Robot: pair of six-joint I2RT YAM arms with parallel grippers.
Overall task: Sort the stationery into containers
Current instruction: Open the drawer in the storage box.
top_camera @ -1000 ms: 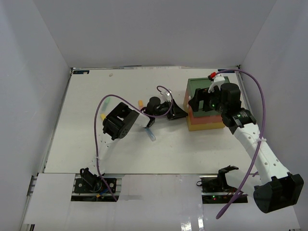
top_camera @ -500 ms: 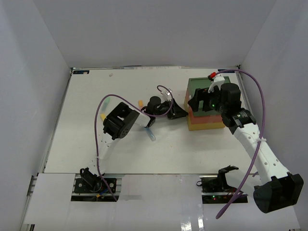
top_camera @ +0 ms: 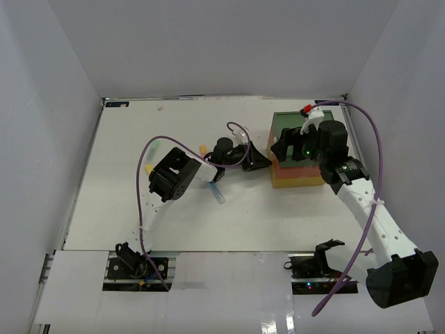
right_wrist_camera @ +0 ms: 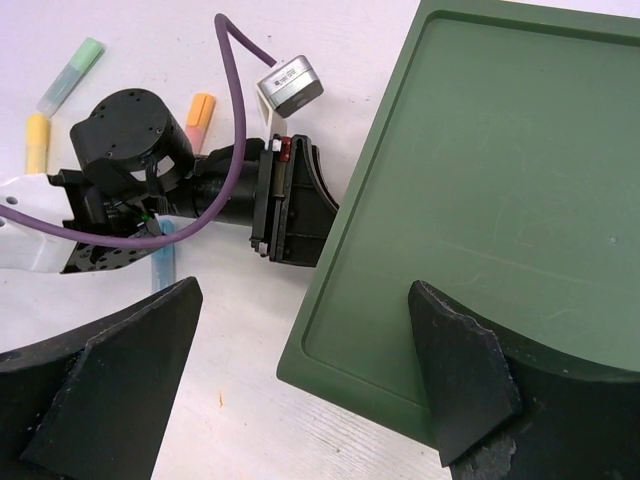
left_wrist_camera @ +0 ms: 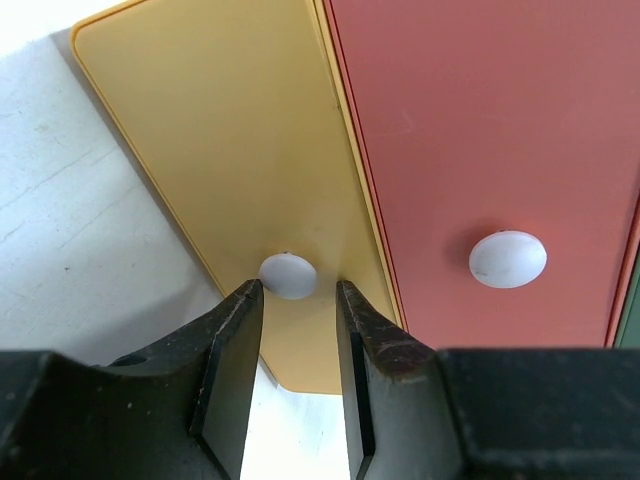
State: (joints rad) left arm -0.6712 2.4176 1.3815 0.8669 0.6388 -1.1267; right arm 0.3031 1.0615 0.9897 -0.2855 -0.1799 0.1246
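Observation:
The containers [top_camera: 297, 154] are one stacked box: green top [right_wrist_camera: 500, 190], red middle drawer [left_wrist_camera: 480, 120], yellow bottom drawer [left_wrist_camera: 220, 140]. My left gripper [left_wrist_camera: 297, 292] is at the box's left face [top_camera: 261, 161], open, its fingertips flanking the yellow drawer's white knob [left_wrist_camera: 288, 275]; the left tip touches it and a gap shows on the right. The red drawer's knob [left_wrist_camera: 508, 259] is free. My right gripper [right_wrist_camera: 300, 380] hangs wide open over the green top's near-left corner [top_camera: 288, 145], holding nothing. Stationery lies on the table: teal marker [right_wrist_camera: 72, 75], yellow stick [right_wrist_camera: 37, 142], orange stick [right_wrist_camera: 200, 110], blue pen [top_camera: 217, 193].
White walls enclose the table on three sides. The left arm's purple cable [top_camera: 163, 139] loops over the table by the loose stationery. The left arm's wrist [right_wrist_camera: 130, 150] lies low on the table just left of the box.
My left gripper has crept slightly right, closer to the drawers. The right arm and the stationery have not moved.

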